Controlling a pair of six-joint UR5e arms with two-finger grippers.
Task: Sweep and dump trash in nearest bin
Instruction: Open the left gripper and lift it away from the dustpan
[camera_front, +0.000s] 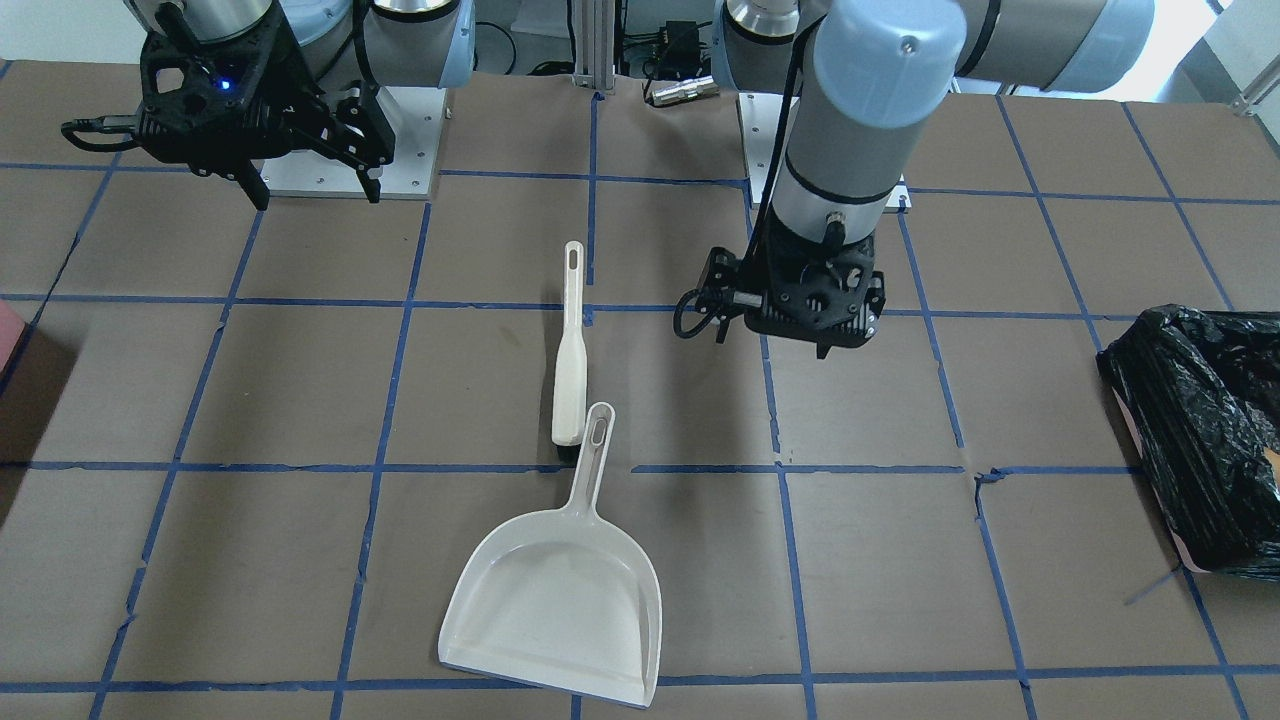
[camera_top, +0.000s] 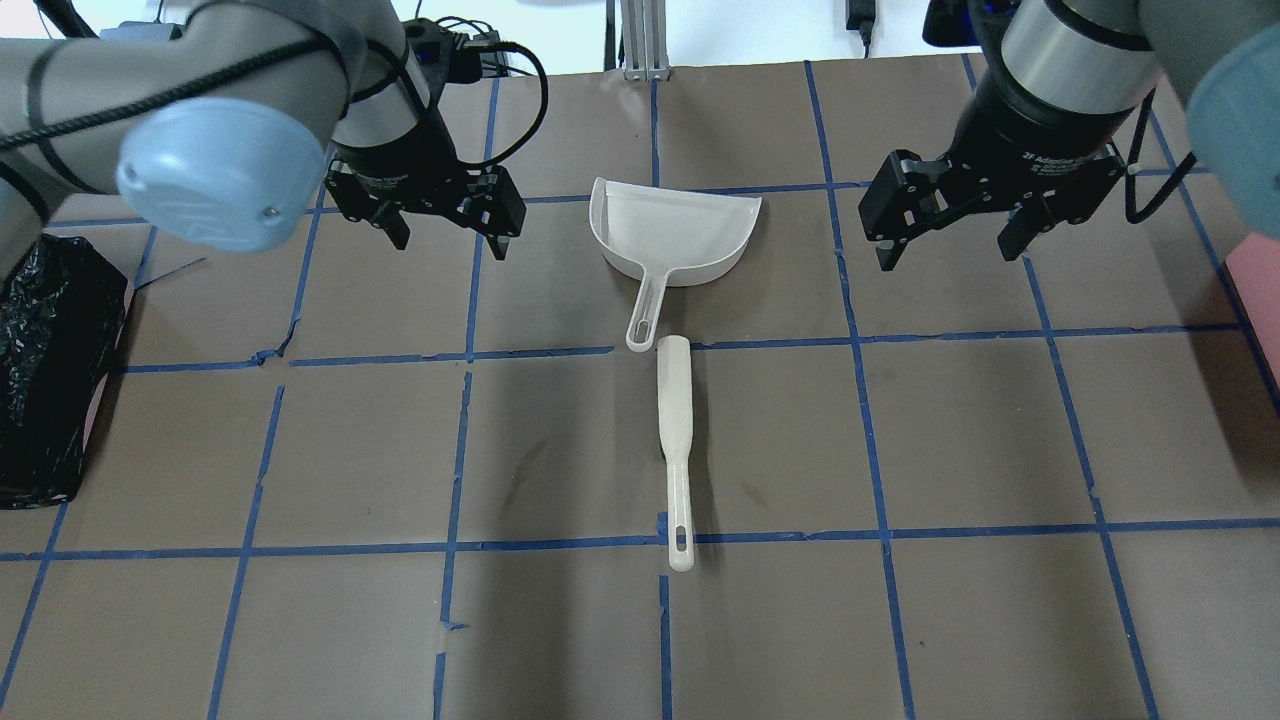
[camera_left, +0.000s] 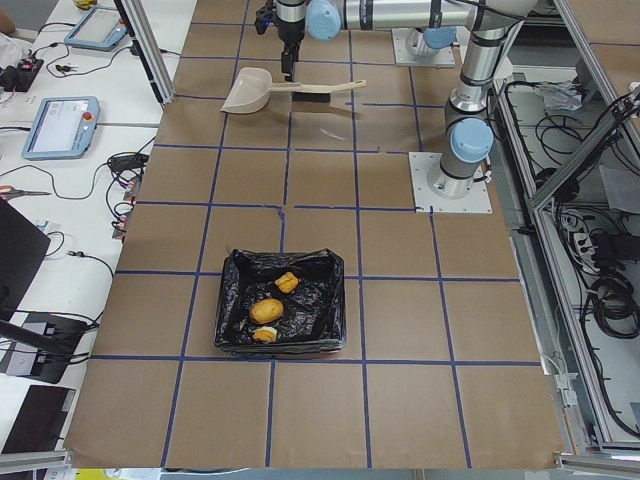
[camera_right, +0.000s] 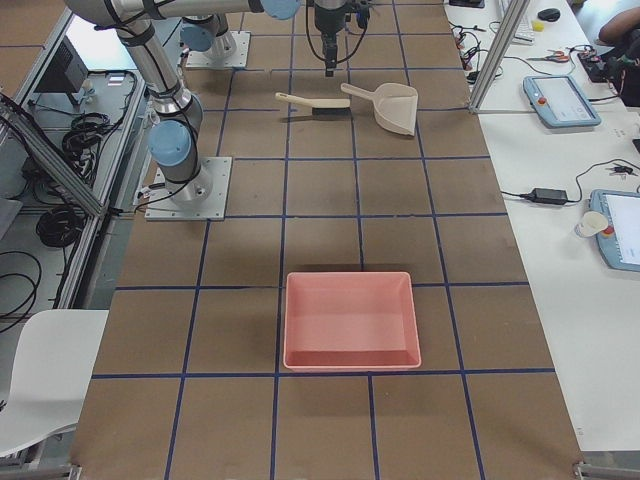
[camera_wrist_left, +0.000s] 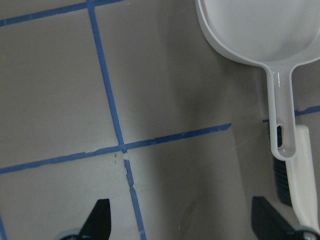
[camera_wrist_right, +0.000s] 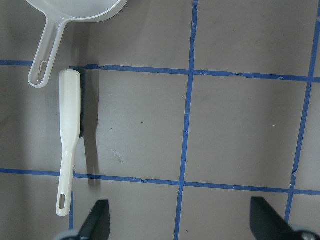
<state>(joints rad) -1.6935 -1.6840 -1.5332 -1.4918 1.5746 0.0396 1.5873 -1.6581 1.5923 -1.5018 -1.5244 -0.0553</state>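
The trash (camera_left: 266, 310) lies in the bin (camera_left: 322, 305) — dustpan (camera_front: 560, 590) and brush (camera_front: 570, 375) on table (camera_front: 300, 400).

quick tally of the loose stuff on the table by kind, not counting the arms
dustpan: 1
brush: 1
black-bagged bin: 1
pink tray, no bag: 1
food pieces, all lying in the black-bagged bin: 3
total: 7
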